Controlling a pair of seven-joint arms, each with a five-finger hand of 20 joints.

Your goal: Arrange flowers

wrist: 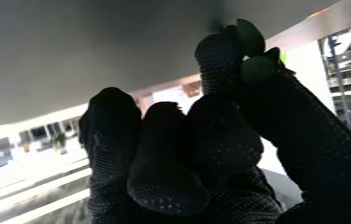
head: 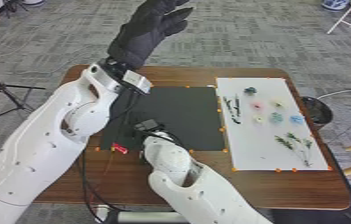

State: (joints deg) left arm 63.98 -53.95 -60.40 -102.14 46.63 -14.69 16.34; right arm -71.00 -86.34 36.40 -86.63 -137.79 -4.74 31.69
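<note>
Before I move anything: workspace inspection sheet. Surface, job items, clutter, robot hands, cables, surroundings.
Surface: brown table, with black mat and white sheet edged by orange marks.
Job items: flower heads, dark stems and green sprigs on the sheet.
Clutter: small red item by the mat's near left corner; can't identify.
Robot hands: left hand open, beyond the far edge; right hand pinching green leaves.
Cables: black cables beside left arm.
Surroundings: tripod left, dark bin right.
</note>
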